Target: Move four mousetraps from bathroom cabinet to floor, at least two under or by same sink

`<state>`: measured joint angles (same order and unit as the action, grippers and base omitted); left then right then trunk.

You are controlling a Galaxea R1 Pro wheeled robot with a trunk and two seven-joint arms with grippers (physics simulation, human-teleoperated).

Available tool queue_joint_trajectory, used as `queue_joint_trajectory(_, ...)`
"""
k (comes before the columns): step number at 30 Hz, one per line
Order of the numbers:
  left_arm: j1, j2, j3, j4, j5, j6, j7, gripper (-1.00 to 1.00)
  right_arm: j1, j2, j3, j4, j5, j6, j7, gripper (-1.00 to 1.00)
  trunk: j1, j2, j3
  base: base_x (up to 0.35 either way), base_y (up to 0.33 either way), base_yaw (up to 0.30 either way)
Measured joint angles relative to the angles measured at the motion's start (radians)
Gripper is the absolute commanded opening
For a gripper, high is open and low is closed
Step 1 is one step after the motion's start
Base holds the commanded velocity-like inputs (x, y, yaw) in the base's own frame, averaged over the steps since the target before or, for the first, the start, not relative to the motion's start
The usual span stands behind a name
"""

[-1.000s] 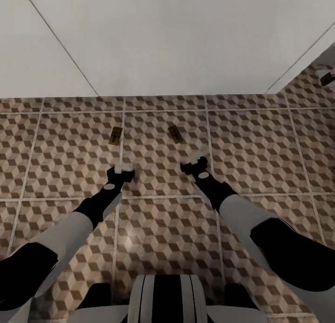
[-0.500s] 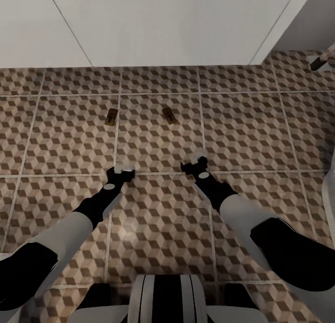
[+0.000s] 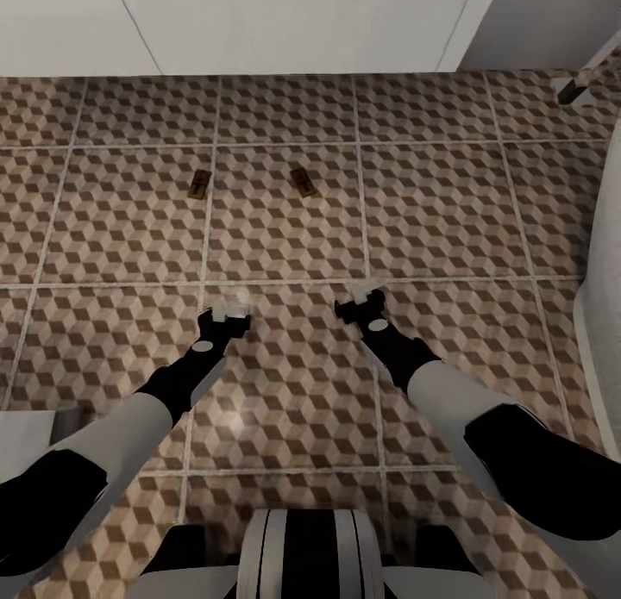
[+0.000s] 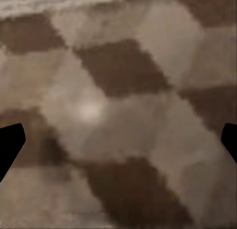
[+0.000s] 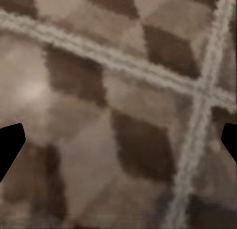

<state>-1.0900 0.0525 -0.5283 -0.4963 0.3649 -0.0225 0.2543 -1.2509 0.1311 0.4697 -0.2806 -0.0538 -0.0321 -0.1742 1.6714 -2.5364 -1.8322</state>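
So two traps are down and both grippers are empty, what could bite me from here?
1. Only two mousetraps lie on the bathroom floor; two more are needed, so don't stop here.
2. They lie in open floor ahead of the left gripper and right gripper; driving forward could run over or push them.
3. A white object sits close on the right; turning might swing the right arm into it.
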Motion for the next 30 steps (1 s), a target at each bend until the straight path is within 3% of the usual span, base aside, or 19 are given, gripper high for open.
queue_joint_trajectory(21,0.0,0.0,0.001,-0.007,0.0,0.001,0.001,1.0,0.0,0.002,0.0,0.0,0.0,-0.027,0.0,1.0,0.0,0.0,0.0,-0.334,-0.084,0.0)
queue_joint_trajectory(30,0.0,-0.002,0.001,-0.008,0.0,0.005,-0.001,1.0,0.0,0.0,0.0,0.0,0.0,-0.028,0.0,1.0,-0.001,0.0,0.0,-0.109,-0.013,0.0)
